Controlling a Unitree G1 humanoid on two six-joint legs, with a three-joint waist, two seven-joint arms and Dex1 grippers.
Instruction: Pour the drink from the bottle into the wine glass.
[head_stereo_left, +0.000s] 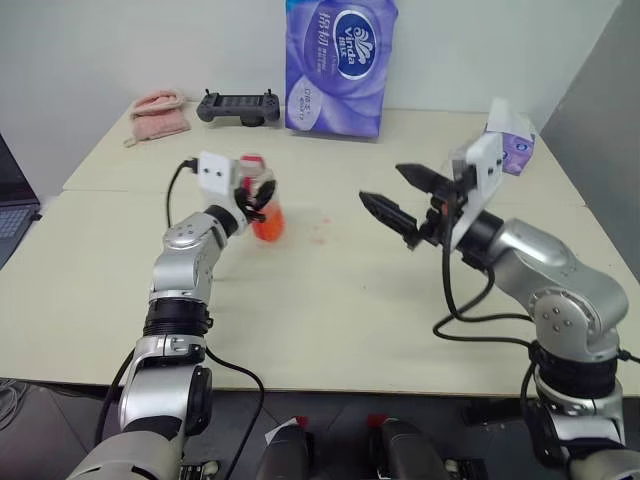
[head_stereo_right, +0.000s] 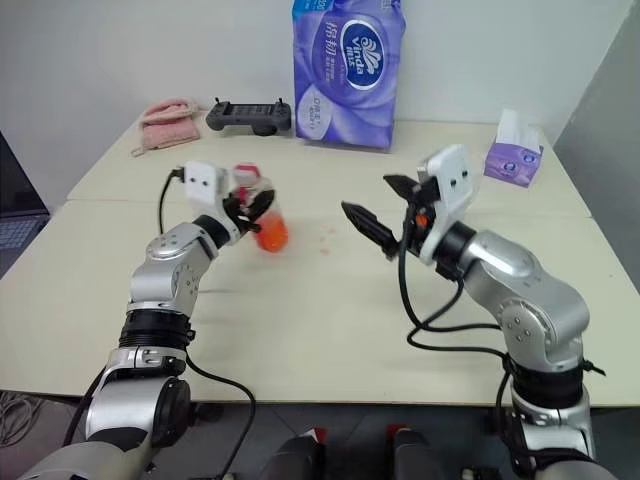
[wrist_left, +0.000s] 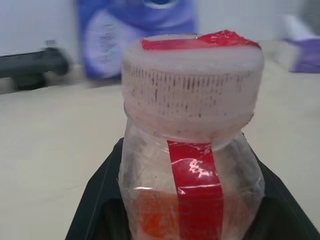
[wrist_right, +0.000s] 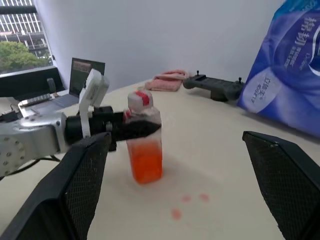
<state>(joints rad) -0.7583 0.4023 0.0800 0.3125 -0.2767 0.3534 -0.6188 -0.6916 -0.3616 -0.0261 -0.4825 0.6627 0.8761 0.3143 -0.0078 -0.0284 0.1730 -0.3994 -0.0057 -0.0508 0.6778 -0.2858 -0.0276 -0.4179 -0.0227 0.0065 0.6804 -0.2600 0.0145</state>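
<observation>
Left hand clamped on bottle, left of frame centre, upright just off worktop, cap on. Right hand spread wide, empty, right of centre, pointing at bottle, near. Drink fills lower half. Cap likely next.

Capped clear bottle is held upright just off the table, its lower half holding orange-red drink

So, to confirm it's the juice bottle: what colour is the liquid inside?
Translucent orange-red, filling the lower part of the bottle; clearest in the right wrist view.
</observation>
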